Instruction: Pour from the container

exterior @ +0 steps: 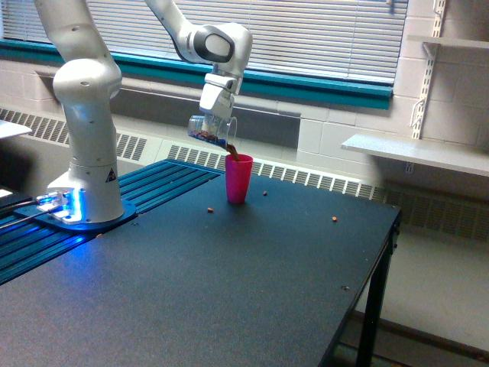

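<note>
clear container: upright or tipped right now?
Tipped. The clear container, held in the pincer, slants mouth-down over the pink cup, and brown contents stream from its lip into the cup.
</note>
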You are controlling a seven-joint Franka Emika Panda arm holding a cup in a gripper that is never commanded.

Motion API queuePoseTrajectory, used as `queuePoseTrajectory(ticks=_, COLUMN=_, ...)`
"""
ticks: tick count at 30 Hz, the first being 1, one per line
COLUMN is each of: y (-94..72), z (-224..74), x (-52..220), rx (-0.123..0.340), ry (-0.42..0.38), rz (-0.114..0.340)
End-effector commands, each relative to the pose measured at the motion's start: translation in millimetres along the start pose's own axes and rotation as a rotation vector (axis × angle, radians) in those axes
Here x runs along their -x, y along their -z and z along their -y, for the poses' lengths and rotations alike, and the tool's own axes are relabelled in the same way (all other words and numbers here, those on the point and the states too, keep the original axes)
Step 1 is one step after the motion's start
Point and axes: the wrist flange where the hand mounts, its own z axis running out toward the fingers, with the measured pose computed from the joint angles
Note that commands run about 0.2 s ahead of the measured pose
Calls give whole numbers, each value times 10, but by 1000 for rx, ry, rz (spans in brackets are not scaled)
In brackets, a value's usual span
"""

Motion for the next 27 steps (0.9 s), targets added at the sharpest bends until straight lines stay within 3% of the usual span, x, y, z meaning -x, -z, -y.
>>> queuePoseTrajectory(ticks=1, y=35, z=8, x=-34, rx=5, ry=21, rz=10)
queuePoseTrajectory(ticks=27, y=27, z=22, x=-35, rx=39, ry=55, rz=41)
